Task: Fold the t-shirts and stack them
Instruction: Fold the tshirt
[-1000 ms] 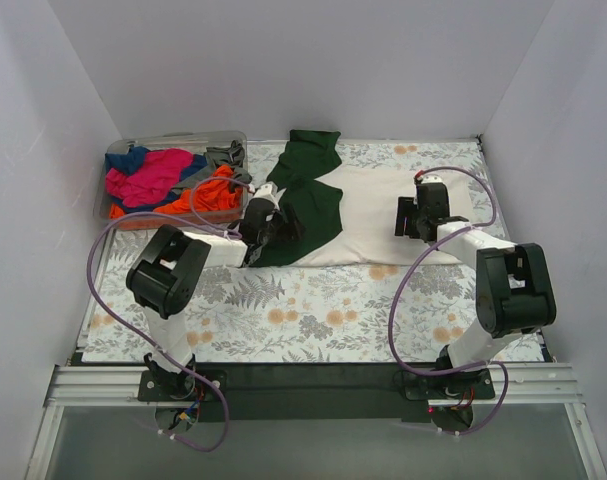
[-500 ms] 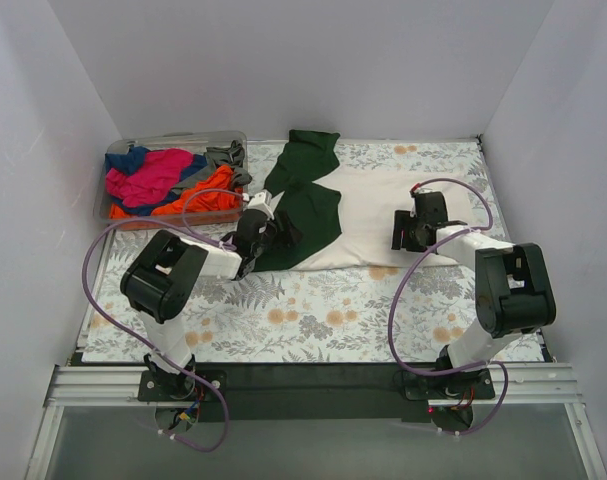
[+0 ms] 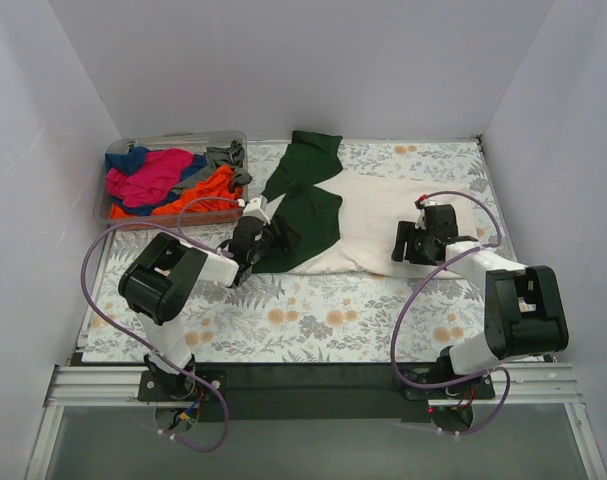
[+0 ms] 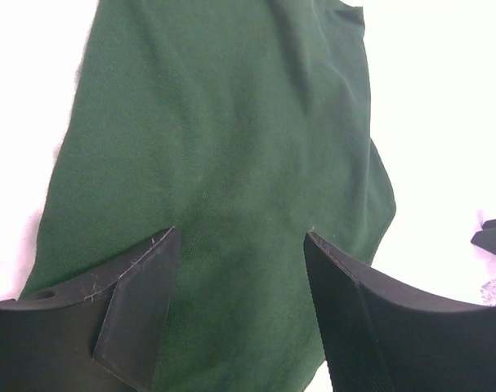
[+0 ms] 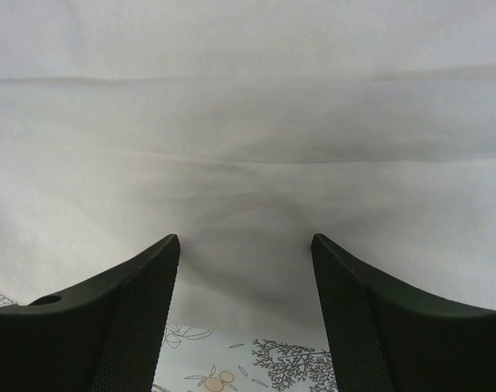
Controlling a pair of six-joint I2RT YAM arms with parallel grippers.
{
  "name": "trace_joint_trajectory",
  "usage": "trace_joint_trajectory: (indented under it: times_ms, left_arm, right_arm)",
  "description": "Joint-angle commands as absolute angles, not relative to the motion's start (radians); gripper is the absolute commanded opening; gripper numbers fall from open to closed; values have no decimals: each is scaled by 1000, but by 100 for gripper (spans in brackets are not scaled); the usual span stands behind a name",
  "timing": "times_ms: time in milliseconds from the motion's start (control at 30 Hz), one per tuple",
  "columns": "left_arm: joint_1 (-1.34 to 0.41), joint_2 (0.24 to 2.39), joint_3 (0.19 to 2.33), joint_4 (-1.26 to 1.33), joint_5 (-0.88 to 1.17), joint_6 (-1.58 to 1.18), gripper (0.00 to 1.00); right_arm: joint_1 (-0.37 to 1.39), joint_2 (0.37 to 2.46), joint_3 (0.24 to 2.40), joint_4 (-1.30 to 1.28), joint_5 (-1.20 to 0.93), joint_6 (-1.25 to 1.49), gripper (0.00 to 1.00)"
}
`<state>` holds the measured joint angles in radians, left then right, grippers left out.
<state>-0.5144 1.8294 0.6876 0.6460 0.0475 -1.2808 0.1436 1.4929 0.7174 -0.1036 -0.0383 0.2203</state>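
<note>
Tablecloth: a floral tablecloth [image 3: 313, 310] is covering the table out from the arm bases.
Left gripper: the left gripper [image 3: 255, 238] is sitting low at the near left edge of the cream t-shirt [image 3: 373, 215]. Its fingers are standing wide apart and gripping nothing, and in the wrist view [image 4: 239, 237] they are framing the folded green sleeve [image 4: 231, 147].
Right gripper: the right gripper [image 3: 411, 240] is sitting at the shirt's near right edge. Its fingers are also spread wide and holding nothing, and in its wrist view [image 5: 245, 241] they are framing the cream hem where it meets the tablecloth.
Cream t-shirt: it is lying flat across the far middle of the table, between the two grippers.
Folded green sleeve: it is lying doubled in over the shirt's left side.
Far green sleeve [image 3: 308, 155]: it is reaching out toward the back wall.
Clear plastic bin [image 3: 173, 139]: it is standing at the far left, holding the jumbled magenta tee [image 3: 148, 175], orange tee [image 3: 208, 195], blue tee [image 3: 128, 160] and grey tee [image 3: 223, 153].
</note>
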Motion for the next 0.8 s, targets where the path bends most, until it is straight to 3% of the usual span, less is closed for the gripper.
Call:
trace_joint_trajectory:
  times_ms: [0, 567, 767]
  left_arm:
    - [-517, 1858, 577, 405, 61, -1307, 58]
    - [-575, 1723, 293, 393, 95, -1492, 52]
    - [-591, 1684, 288, 321, 74, -1531, 51]
  right_arm:
    - [130, 1499, 626, -319, -103, 253, 60]
    - [110, 1385, 565, -367, -218, 261, 61]
    - [106, 1327, 522, -368, -284, 284, 61]
